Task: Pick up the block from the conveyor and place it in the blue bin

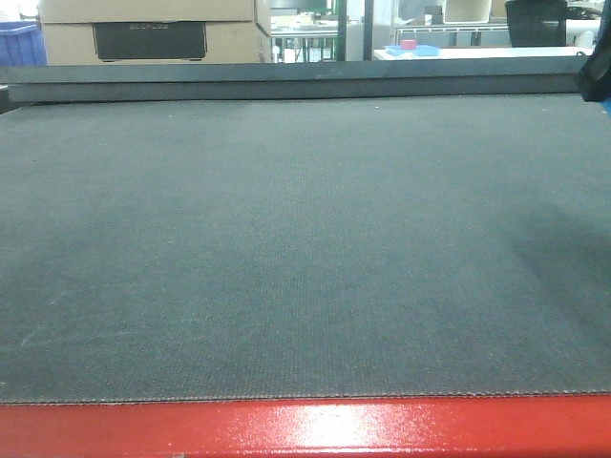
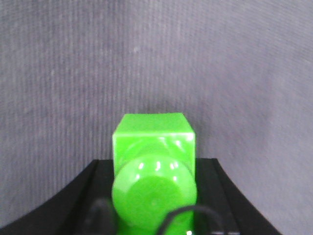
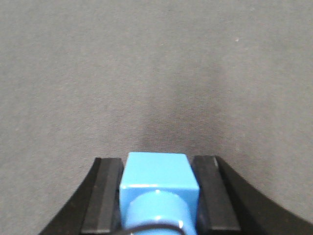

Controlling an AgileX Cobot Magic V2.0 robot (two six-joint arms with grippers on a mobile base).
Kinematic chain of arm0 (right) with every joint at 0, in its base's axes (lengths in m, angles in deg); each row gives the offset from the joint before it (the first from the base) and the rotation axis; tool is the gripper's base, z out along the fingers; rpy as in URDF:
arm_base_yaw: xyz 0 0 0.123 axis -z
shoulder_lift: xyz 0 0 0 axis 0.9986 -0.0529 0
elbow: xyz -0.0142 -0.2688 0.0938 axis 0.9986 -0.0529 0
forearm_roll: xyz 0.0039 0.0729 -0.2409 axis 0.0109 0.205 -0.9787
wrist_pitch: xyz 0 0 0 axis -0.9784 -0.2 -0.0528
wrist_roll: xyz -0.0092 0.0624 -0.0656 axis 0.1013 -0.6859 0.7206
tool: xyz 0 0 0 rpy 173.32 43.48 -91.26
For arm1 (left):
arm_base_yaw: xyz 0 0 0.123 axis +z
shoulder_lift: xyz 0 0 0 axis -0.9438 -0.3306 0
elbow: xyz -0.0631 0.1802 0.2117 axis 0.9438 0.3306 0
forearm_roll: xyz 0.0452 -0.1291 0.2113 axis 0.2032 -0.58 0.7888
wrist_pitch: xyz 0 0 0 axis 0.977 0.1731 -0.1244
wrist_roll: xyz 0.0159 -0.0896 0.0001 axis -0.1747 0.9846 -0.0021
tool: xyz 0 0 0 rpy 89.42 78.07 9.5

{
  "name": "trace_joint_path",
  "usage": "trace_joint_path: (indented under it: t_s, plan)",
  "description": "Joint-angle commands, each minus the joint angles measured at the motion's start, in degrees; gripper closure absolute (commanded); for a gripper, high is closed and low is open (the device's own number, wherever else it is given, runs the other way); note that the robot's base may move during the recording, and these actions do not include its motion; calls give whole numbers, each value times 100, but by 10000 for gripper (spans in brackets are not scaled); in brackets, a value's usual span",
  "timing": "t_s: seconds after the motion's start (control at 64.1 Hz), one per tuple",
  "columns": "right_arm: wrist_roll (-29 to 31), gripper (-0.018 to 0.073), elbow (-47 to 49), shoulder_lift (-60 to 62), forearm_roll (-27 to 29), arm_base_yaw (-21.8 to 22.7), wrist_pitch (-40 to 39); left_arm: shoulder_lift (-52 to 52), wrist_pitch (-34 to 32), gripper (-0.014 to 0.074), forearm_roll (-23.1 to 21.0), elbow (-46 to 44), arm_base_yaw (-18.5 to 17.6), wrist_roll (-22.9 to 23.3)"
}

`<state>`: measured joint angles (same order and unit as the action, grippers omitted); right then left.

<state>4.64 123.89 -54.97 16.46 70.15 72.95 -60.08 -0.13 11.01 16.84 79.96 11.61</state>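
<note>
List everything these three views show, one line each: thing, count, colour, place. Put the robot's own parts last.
conveyor: one, dark grey belt with red frame edge, fills the front view.
block: one, bright blue, between the right gripper's fingers.
green block: one, between the left gripper's fingers.
cardboard box: one, brown, beyond the belt, upper left.
blue crate: one, far upper-left corner.
right gripper: one, black, closed on the block.
left gripper: one, black, closed on the green block.
</note>
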Motion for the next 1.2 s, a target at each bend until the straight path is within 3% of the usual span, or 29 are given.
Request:
trace_joint_path:
  t_s: [0.0,0.203,0.406,0.811,1.185]
  plan:
    - [26,713,-13,-5,-39,247,-132,290,33,707,-64,-53,-223,12]
    - [26,713,-13,-220,-117,947,-130,851,-73,707,-42,-53,-967,12]
    - [36,713,-25,-150,-390,925,-96,1539,-38,707,-67,-53,-1404,96]
    - [36,713,-894,1177,-590,642,-84,3473,-213,707,-93,536,-1431,211]
    - [36,713,-385,2204,-590,642,106,4901,-362,707,-93,785,-1431,211]
